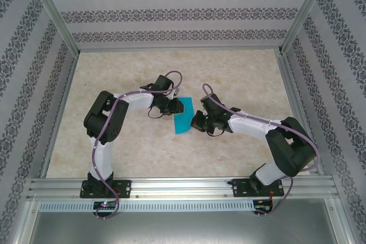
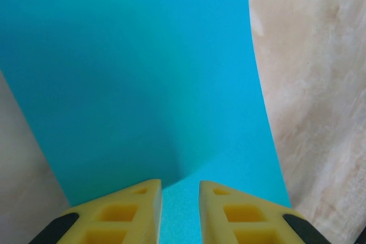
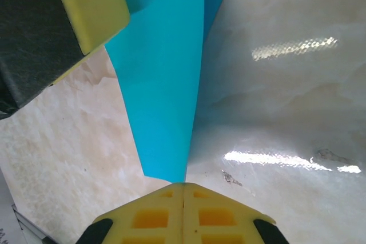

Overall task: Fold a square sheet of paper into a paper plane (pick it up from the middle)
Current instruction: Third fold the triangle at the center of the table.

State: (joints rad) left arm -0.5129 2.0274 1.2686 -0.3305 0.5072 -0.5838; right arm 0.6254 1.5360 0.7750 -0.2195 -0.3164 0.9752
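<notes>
Paper: the square sheet of paper (image 1: pixel 184 116) is sitting around the middle of the table (image 1: pixel 126 72), right between the two claws. It isn't lying flat, one side is lifting and bowing up off the surface.

Left claw: the left gripper (image 1: pixel 166 108) is sitting at the sheet's far-left edge. On its own wrist cam the yellow fingers (image 2: pixel 128 215) are standing apart with a narrow gap, and blue paper is showing through that gap. They're not squeezing it. I honestly can't tell if either pad is brushing the paper.

Right claw: the right gripper (image 3: pixel 183 190) is sitting at the sheet's near-right edge with its jaws pressed together, no gap at all. The paper is narrowing down to a point that's running straight into the seam between them, so it's pinching the sheet there.

Paper shape, right wrist cam: it's standing up like a tall wedge from the pinch, with the other claw's yellow fingertip sitting at its far end, top left.

Arms: both are bending at the elbow and angling in toward the centre, with purple cables (image 1: pixel 106 127) running along them.

Table: pale marble-look top, and it's catching some glare near the right claw.
</notes>
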